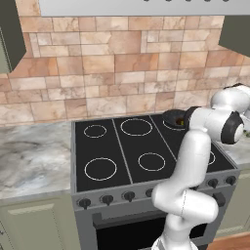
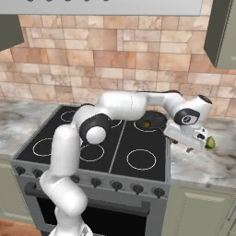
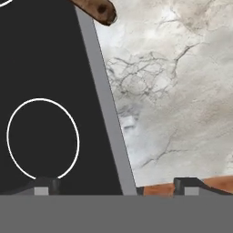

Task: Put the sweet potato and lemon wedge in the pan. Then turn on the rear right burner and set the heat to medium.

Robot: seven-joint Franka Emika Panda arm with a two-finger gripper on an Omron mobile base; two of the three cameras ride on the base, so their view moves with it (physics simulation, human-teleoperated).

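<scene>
The gripper is spread wide and empty, hung above the counter just right of the stove. A green fruit lies just beside it, to its right. The sweet potato is seen in the pan.

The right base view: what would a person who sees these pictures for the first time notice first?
First the white arm, stretched low across the black cooktop to the marble counter on its right. Its open gripper hangs beside a small yellow-green pear-shaped fruit on that counter. Behind the arm, the dark pan sits at the cooktop's rear right with something orange-brown in it, probably the sweet potato.
</scene>
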